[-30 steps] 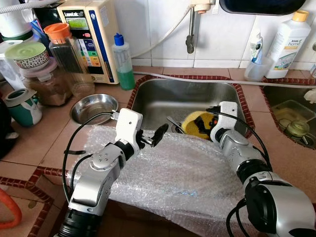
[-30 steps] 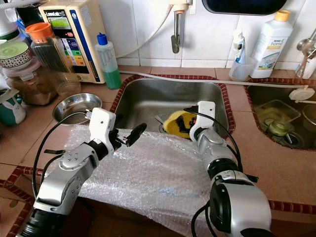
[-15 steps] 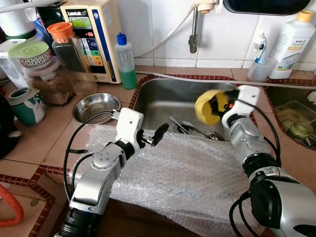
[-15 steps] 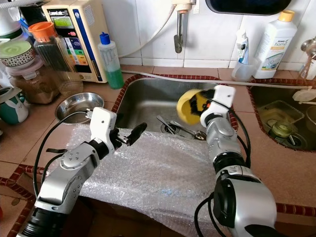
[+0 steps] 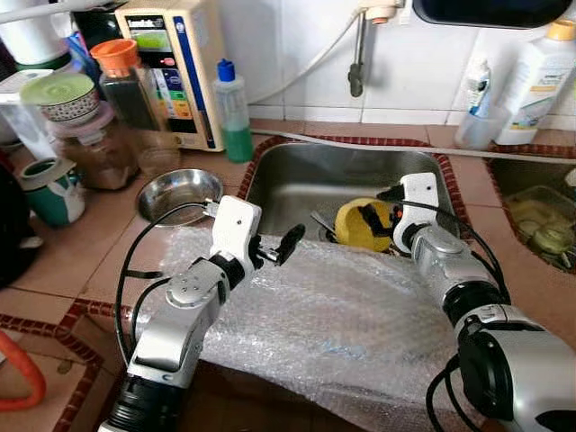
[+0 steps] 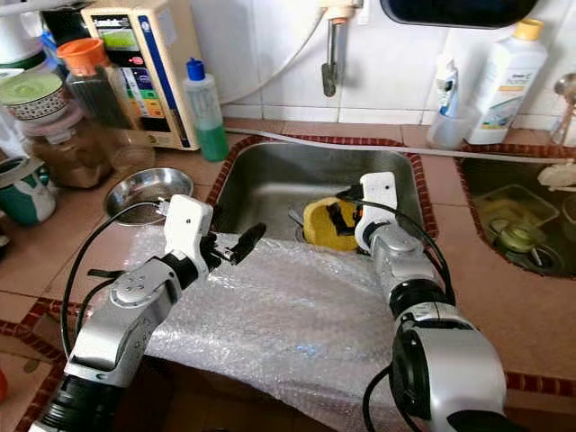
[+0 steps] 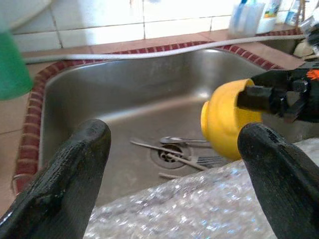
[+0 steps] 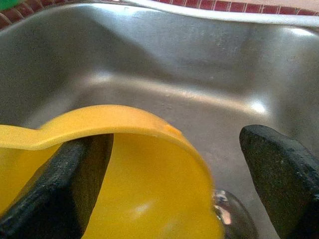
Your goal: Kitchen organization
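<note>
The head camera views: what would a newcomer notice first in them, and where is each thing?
The yellow bowl stands out most, low in the steel sink at the right gripper, one finger inside its rim. Bubble wrap covers the counter before the sink, and the left gripper hovers open over its far edge.
</note>
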Robot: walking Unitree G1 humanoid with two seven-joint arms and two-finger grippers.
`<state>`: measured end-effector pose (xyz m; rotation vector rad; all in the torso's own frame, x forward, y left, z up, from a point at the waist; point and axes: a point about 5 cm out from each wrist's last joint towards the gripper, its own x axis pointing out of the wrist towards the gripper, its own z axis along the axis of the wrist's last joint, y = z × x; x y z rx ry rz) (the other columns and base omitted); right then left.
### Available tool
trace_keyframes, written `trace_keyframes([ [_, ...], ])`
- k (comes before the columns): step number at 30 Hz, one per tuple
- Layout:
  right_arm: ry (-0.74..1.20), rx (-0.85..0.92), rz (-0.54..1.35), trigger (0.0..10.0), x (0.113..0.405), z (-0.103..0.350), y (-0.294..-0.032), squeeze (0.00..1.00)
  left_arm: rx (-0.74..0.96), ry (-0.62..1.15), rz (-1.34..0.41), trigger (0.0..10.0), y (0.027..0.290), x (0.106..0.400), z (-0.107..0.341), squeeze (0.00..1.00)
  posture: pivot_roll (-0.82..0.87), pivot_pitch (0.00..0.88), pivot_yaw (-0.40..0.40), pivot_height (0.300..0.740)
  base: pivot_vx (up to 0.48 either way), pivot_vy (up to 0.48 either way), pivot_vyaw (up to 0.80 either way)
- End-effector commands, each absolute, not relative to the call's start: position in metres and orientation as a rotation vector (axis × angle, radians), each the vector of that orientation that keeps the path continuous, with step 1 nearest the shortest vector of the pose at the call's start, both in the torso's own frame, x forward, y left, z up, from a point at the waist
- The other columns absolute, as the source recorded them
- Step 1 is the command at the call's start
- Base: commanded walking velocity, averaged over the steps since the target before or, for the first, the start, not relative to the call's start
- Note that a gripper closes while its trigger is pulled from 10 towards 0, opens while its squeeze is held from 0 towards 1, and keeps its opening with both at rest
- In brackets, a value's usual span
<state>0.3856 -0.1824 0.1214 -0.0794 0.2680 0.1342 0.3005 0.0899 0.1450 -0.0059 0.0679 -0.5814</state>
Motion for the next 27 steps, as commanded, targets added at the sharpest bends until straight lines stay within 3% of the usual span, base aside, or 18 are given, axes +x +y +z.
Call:
trace_keyframes([
  [1,0.215,-0.098,0.104,10.0,0.390,0.133,-0.185,0.06,0.014,0.065,-0.563,10.0,0.094,0.303,0.146,0.00,0.15,0.014,0.095,0.740,0.000,0.000,0.00],
  [2,0.212,-0.111,0.108,10.0,0.391,0.136,-0.186,0.05,0.014,0.066,-0.562,10.0,0.093,0.303,0.145,0.00,0.15,0.013,0.095,0.740,0.000,0.000,0.00],
  [3,0.216,-0.158,0.147,10.0,0.391,0.136,-0.184,0.32,0.014,0.066,-0.563,10.0,0.093,0.303,0.145,0.00,0.15,0.013,0.095,0.740,0.000,0.000,0.00],
  [4,0.220,-0.193,0.178,10.0,0.391,0.136,-0.181,0.32,0.014,0.067,-0.564,10.0,0.092,0.303,0.145,0.00,0.15,0.013,0.095,0.740,0.000,0.000,0.00],
  [6,0.206,-0.222,0.123,10.0,0.392,0.140,-0.186,0.31,0.014,0.067,-0.565,10.0,0.092,0.303,0.145,0.00,0.15,0.013,0.094,0.740,0.000,0.000,0.00],
  [7,0.211,-0.196,0.044,10.0,0.393,0.142,-0.195,0.05,0.013,0.066,-0.565,10.0,0.091,0.303,0.145,0.00,0.14,0.011,0.094,0.740,0.000,0.000,0.00],
  [8,0.272,-0.209,0.131,10.0,0.391,0.134,-0.191,0.00,0.013,0.064,-0.563,10.0,0.091,0.304,0.145,0.00,0.14,0.011,0.094,0.740,0.000,0.000,0.00],
  [9,0.272,-0.209,0.131,10.0,0.391,0.134,-0.191,0.00,0.013,0.064,-0.563,10.0,0.091,0.304,0.145,0.00,0.14,0.011,0.094,0.740,0.000,0.000,0.00],
  [10,0.299,-0.214,0.274,10.0,0.388,0.129,-0.178,0.00,0.013,0.063,-0.563,10.0,0.091,0.304,0.145,0.00,0.14,0.011,0.093,0.740,0.000,0.000,0.00],
  [12,0.272,-0.219,0.297,10.0,0.388,0.131,-0.175,0.00,0.013,0.063,-0.563,10.0,0.091,0.304,0.145,0.00,0.14,0.011,0.093,0.740,0.000,0.000,0.00],
  [13,0.199,-0.113,0.197,10.0,0.393,0.144,-0.182,0.00,0.014,0.063,-0.562,10.0,0.091,0.304,0.145,0.00,0.14,0.011,0.093,0.740,0.000,0.000,0.00],
  [16,0.132,-0.112,-0.064,10.0,0.395,0.156,-0.212,0.00,0.013,0.065,-0.559,10.0,0.091,0.304,0.144,0.00,0.14,0.010,0.093,0.740,0.000,0.000,0.00],
  [19,0.062,-0.024,-0.024,10.0,0.397,0.165,-0.209,0.00,0.011,0.064,-0.562,10.0,0.090,0.304,0.144,0.00,0.14,0.011,0.091,0.740,0.000,0.000,0.00],
  [22,0.005,-0.042,-0.043,10.0,0.397,0.174,-0.214,0.00,0.011,0.065,-0.561,10.0,0.089,0.304,0.144,0.00,0.13,0.011,0.093,0.740,0.000,0.000,0.00],
  [26,0.054,-0.096,-0.024,10.0,0.395,0.166,-0.213,0.00,0.012,0.067,-0.566,10.0,0.088,0.304,0.143,0.00,0.13,0.010,0.095,0.740,0.000,0.000,0.00],
  [27,0.135,-0.152,0.059,10.0,0.394,0.156,-0.206,0.00,0.012,0.067,-0.567,10.0,0.088,0.304,0.143,0.00,0.13,0.009,0.096,0.740,0.000,0.000,0.00],
])
